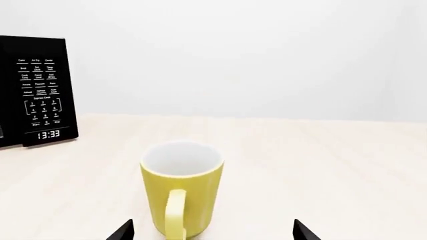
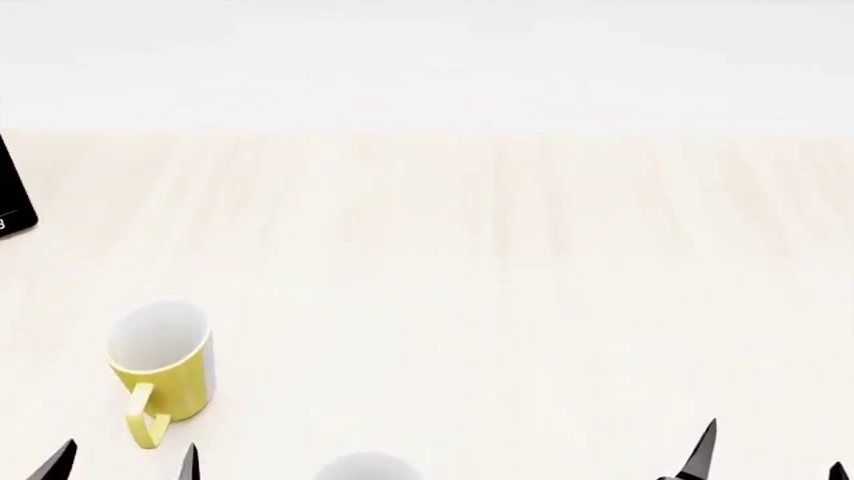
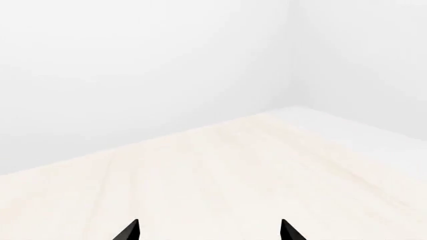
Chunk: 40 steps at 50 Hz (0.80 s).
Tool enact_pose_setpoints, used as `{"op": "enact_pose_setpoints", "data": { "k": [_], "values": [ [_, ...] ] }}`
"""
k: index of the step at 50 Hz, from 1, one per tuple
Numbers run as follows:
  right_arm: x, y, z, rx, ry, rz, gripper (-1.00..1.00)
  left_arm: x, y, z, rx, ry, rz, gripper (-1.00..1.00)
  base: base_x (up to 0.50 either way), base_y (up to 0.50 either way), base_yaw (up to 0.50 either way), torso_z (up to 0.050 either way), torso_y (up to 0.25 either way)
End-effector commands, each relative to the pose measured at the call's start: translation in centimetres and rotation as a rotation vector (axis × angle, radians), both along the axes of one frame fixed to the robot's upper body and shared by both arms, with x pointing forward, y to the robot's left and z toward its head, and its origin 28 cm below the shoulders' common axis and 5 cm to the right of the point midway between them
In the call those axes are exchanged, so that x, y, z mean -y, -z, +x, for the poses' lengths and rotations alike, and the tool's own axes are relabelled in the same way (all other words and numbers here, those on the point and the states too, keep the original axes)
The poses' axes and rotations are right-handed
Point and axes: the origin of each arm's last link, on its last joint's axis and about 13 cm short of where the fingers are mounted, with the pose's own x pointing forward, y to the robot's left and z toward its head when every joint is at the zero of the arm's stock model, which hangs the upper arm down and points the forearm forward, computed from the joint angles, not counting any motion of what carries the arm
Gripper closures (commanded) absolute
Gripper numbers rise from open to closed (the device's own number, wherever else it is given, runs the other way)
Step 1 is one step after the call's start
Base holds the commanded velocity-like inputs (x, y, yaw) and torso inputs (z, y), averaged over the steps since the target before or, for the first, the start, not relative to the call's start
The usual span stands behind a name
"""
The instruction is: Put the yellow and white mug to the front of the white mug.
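The yellow and white mug [image 2: 163,365] stands upright on the light wood table at the near left, its yellow handle toward me. In the left wrist view the mug [image 1: 181,192] sits just ahead of my left gripper [image 1: 212,231], whose black fingertips are spread wide, one on each side of the mug without touching it. The same gripper [image 2: 123,462] shows at the bottom edge of the head view, just nearer than the mug. Only the rim of the white mug [image 2: 366,467] shows at the bottom edge. My right gripper [image 2: 767,455] is open and empty at the near right, and it also shows in the right wrist view [image 3: 209,231].
A black microwave with a keypad and clock [image 1: 39,90] stands at the far left of the table; its corner shows in the head view [image 2: 14,205]. A white wall runs behind the table [image 2: 467,260]. The right wrist view shows the table's far right edge [image 3: 333,125].
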Motion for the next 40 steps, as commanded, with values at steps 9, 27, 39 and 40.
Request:
{"op": "enact_pose_setpoints", "data": {
  "k": [9, 27, 39, 40],
  "values": [
    [-0.3, 0.9, 0.1, -0.031, 0.002, -0.018, -1.00, -0.9, 1.4, 2.2, -0.105, -0.082, -0.041, -1.00, 0.00, 0.00, 0.00, 0.000, 0.000],
    [-0.5, 1.4, 0.4, -0.042, -0.012, -0.019, -1.00, -1.1, 0.6, 4.3, -0.099, -0.085, 0.012, -1.00, 0.00, 0.00, 0.00, 0.000, 0.000],
    [-0.5, 1.5, 0.4, -0.044, -0.013, -0.018, -1.00, -1.4, 1.2, 4.9, -0.123, -0.103, 0.059, -1.00, 0.00, 0.00, 0.00, 0.000, 0.000],
    [-0.5, 1.5, 0.4, -0.042, -0.012, -0.018, -1.00, -1.5, 1.3, 4.9, -0.126, -0.105, 0.065, -1.00, 0.00, 0.00, 0.00, 0.000, 0.000]
  ]
}}
